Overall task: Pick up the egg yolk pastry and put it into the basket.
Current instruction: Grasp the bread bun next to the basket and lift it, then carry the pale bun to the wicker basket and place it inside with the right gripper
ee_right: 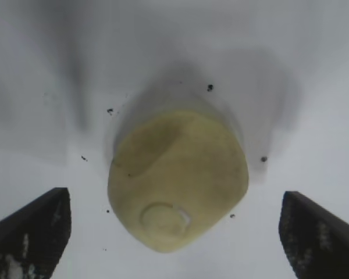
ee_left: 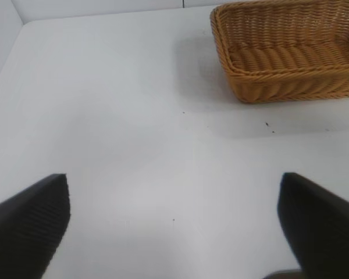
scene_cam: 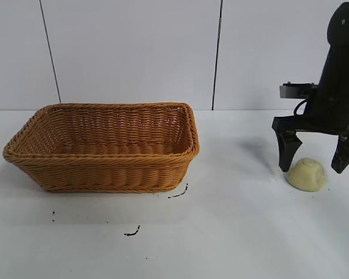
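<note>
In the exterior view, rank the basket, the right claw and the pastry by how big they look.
1. basket, by far the largest.
2. right claw, open, straddling the pastry.
3. pastry, smallest.
All sit at similar depth, so the ranking seems safe.

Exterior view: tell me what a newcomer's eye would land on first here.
The big orange-brown wicker basket on the left of the white table grabs the eye first, and it looks empty. Next comes the black right claw at the far right, pointing down with its jaws wide open on either side of the small pale yellow pastry, which sits on the table, not gripped. A few dark specks lie in front of the basket.
</note>
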